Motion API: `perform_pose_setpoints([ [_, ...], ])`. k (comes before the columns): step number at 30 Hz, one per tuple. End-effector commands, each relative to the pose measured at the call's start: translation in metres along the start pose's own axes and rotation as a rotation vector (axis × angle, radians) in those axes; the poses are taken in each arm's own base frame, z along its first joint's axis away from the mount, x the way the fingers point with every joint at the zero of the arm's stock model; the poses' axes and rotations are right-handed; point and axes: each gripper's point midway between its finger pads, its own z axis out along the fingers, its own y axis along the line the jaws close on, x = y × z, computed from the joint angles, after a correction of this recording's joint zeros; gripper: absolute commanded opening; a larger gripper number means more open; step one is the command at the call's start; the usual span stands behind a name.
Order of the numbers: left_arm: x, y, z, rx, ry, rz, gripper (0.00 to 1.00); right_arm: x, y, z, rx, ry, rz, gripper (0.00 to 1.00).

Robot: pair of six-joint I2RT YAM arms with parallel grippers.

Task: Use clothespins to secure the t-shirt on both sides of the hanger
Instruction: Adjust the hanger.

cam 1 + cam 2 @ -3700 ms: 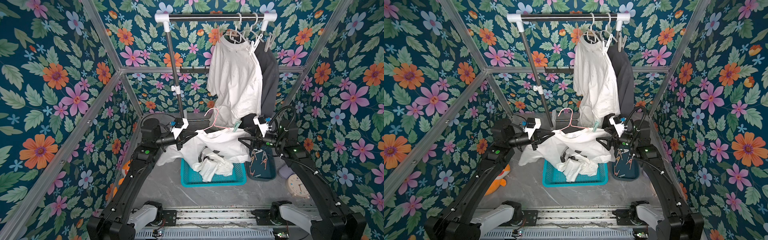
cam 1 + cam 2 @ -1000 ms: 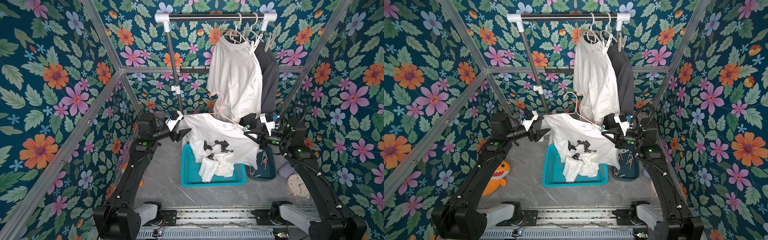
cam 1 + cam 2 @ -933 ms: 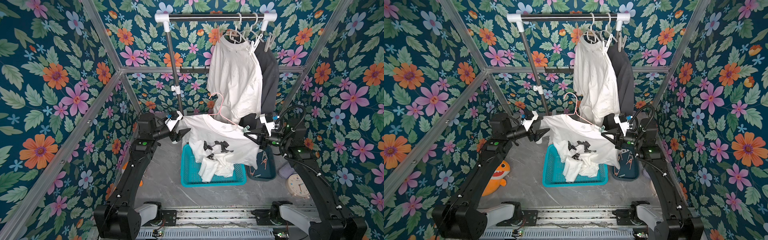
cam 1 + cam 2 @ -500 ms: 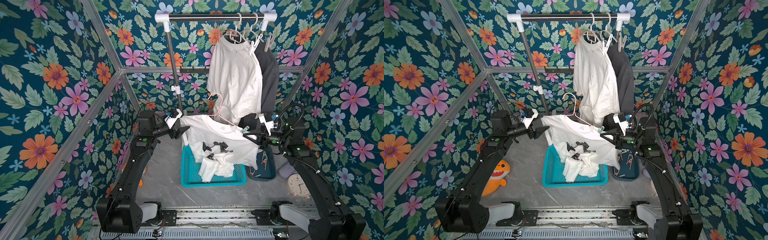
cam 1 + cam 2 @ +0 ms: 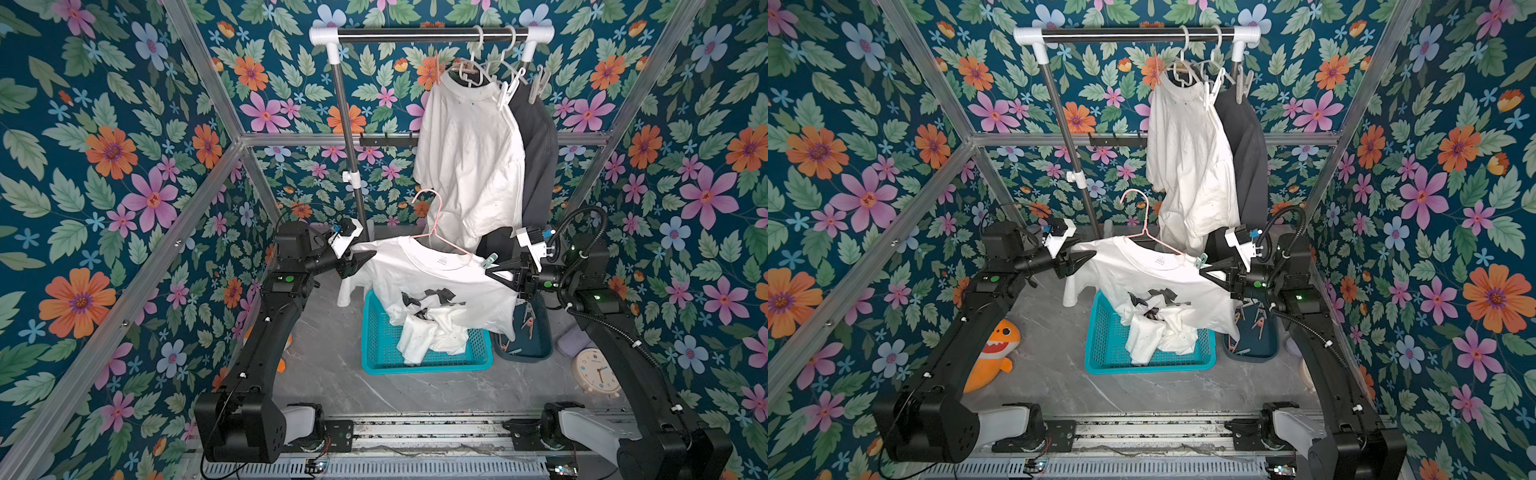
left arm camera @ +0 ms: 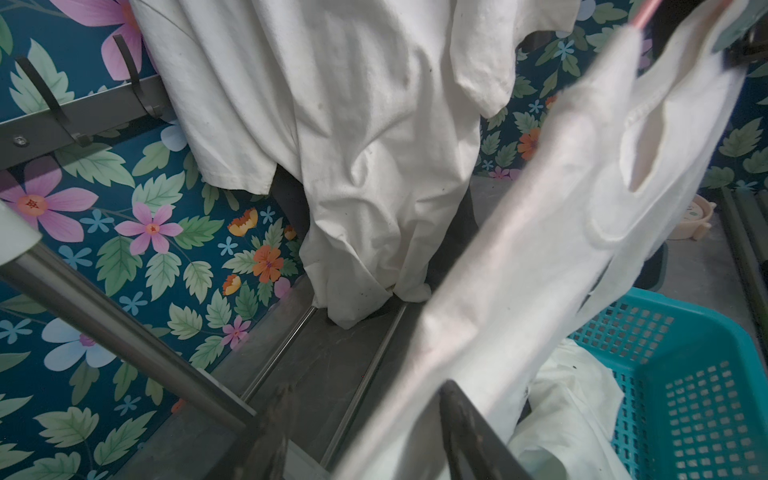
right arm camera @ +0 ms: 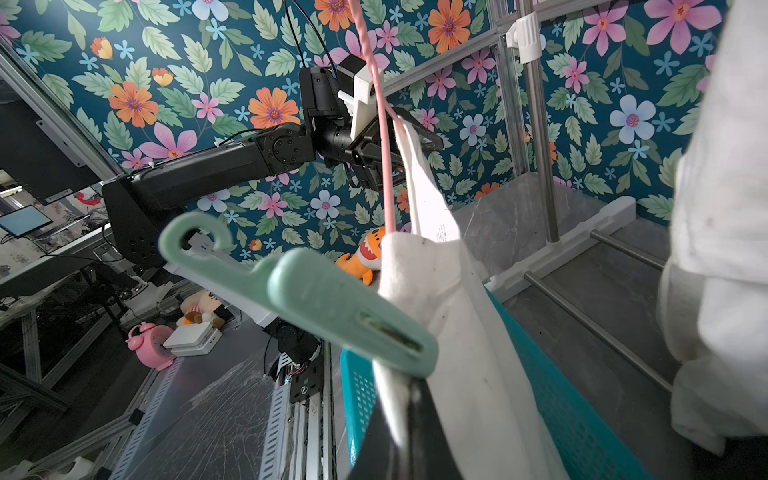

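A white t-shirt (image 5: pixel 436 274) (image 5: pixel 1142 270) with a black print hangs on a pink hanger (image 5: pixel 432 208) above the basket. A mint green clothespin (image 5: pixel 490 260) (image 7: pixel 332 307) is clipped on its right shoulder. Just below that pin, my right gripper (image 5: pixel 492 274) (image 7: pixel 411 399) is shut on the shirt's shoulder edge. My left gripper (image 5: pixel 363 262) (image 6: pixel 365 386) stands at the left shoulder. Its jaws are apart, with the cloth between them lying against one finger (image 6: pixel 465 415). More clothespins (image 5: pixel 528 316) lie in a dark bin at the right.
A teal basket (image 5: pixel 415 365) holding white cloth sits under the shirt. Behind stands a rack pole (image 5: pixel 349 166), with a white shirt (image 5: pixel 469 158) and a dark garment (image 5: pixel 538 153) hung on the bar. A clock (image 5: pixel 596 372) sits at the right and an orange plush toy (image 5: pixel 994 345) at the left.
My left gripper has moved in onto the shirt's left shoulder and its jaws have widened. The right gripper has closed on the shirt. Over the last few seconds the shirt rose and tilted.
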Motion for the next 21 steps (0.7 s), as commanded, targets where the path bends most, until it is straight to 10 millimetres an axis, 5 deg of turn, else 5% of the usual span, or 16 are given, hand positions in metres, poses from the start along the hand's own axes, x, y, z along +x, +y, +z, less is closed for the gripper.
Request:
perform_pose_setpoints([
  [1, -0.011, -0.013, -0.004, 0.057, -0.049, -0.045, 0.57, -0.010, 0.006, 0.001, -0.056, -0.011, -0.067, 0.00],
  [8, -0.016, -0.027, -0.007, 0.131, -0.066, -0.122, 0.50, -0.012, -0.005, 0.006, -0.106, -0.002, -0.036, 0.00],
  [17, -0.024, -0.033, -0.010, 0.160, -0.092, -0.156, 0.16, -0.016, -0.019, 0.009, -0.130, -0.004, -0.016, 0.00],
  [21, -0.021, -0.034, -0.010, 0.162, -0.090, -0.175, 0.07, -0.019, -0.021, 0.010, -0.128, -0.005, -0.017, 0.00],
])
